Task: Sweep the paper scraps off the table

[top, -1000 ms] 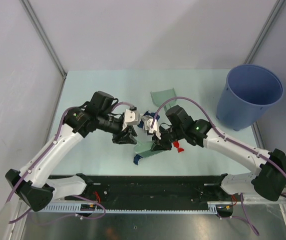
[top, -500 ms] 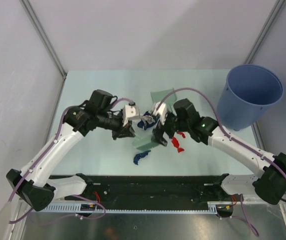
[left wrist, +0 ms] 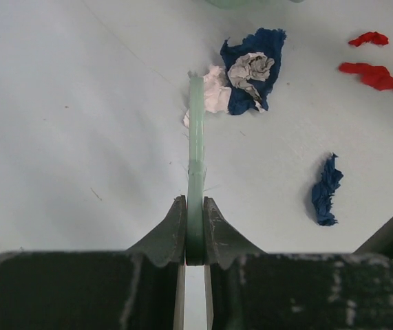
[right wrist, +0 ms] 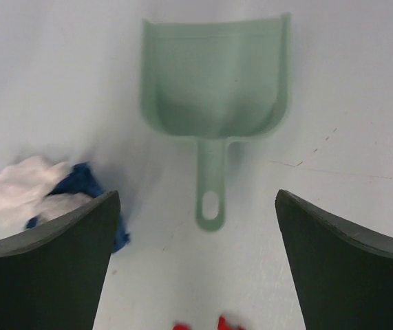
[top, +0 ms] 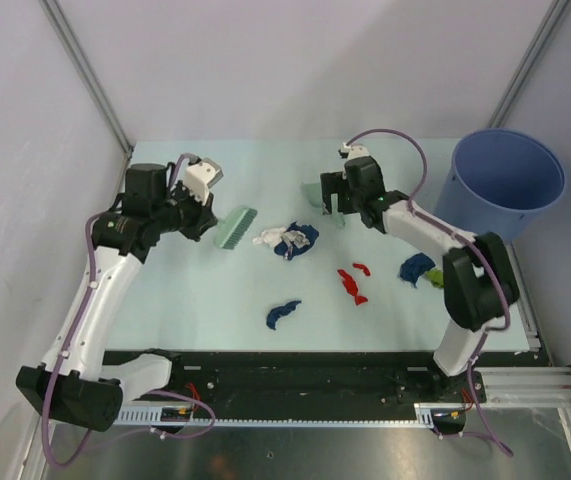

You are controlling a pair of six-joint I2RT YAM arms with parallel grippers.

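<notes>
The pale mint-green flat tabletop (top: pixel 165 290) fills the middle of the top view, and a tall blue round plastic bucket (top: pixel 500 190) is stood at the upper right of the frame. The left arm (top: pixel 90 300) is raised along the left side and bent at the upper left, its forearm turned rightward. The right arm (top: pixel 420 228) is stretched from the lower right to the upper middle, with the wrist pointed down. A mint-green plastic dustpan (right wrist: pixel 217 82) is laid flat beneath the right gripper (right wrist: pixel 197 268), whose jaws are spread wide and hold nothing. A mint-green brush (left wrist: pixel 195 137) is clamped edge-on by the left gripper (left wrist: pixel 195 227). The small crumpled paper scraps (top: pixel 290 240) are scattered over the tabletop's middle: blue and white at centre, red and blue lower down, blue and green at right.
</notes>
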